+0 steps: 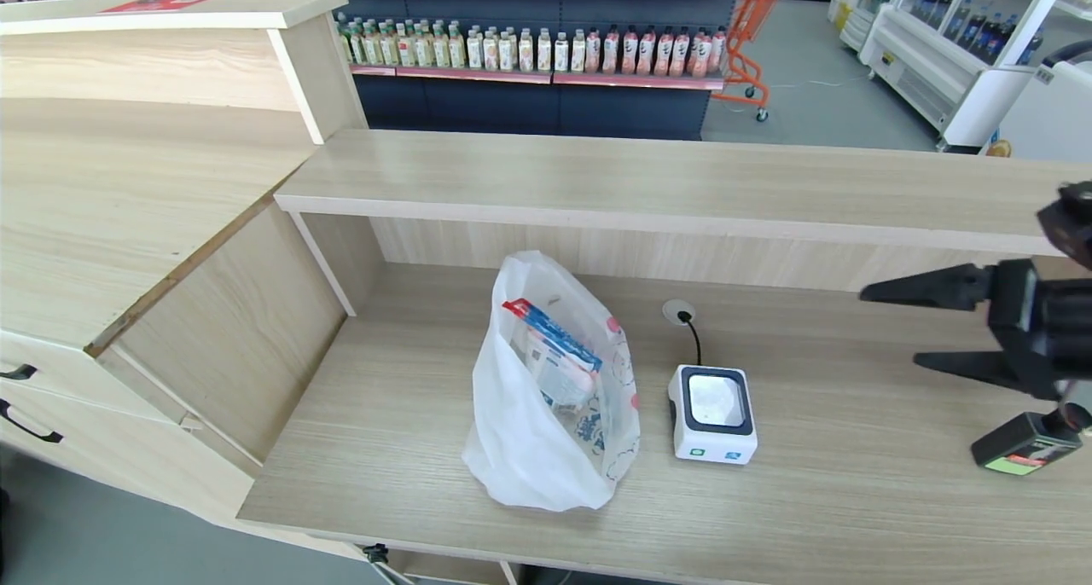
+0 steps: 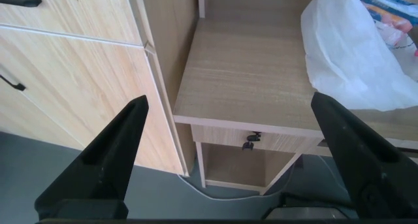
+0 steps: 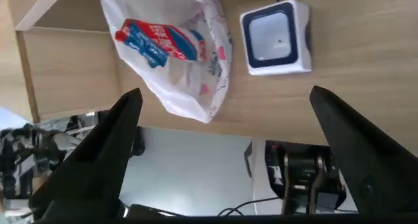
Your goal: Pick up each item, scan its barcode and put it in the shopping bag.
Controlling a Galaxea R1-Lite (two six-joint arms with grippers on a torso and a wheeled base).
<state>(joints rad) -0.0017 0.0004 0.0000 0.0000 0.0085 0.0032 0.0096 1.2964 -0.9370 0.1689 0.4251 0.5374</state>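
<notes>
A white shopping bag (image 1: 529,431) stands open on the wooden counter (image 1: 819,500), left of the barcode scanner (image 1: 713,413). Inside the bag lies a blue, red and white package (image 1: 554,355). My right gripper (image 1: 891,327) hangs open and empty above the counter's right end, well right of the scanner. Its wrist view looks down on the bag (image 3: 189,87), the package (image 3: 160,41) and the scanner (image 3: 274,38) between its spread fingers (image 3: 104,152). My left gripper (image 2: 230,103) is open and empty off the counter's front left corner, with the bag (image 2: 353,48) farther off.
A small black bottle with a green and red label (image 1: 1019,450) lies on the counter at the right edge. A raised shelf (image 1: 665,180) runs along the back, and a tall cabinet with drawers (image 1: 128,252) closes the left side. The scanner's cable (image 1: 693,333) runs to a hole behind it.
</notes>
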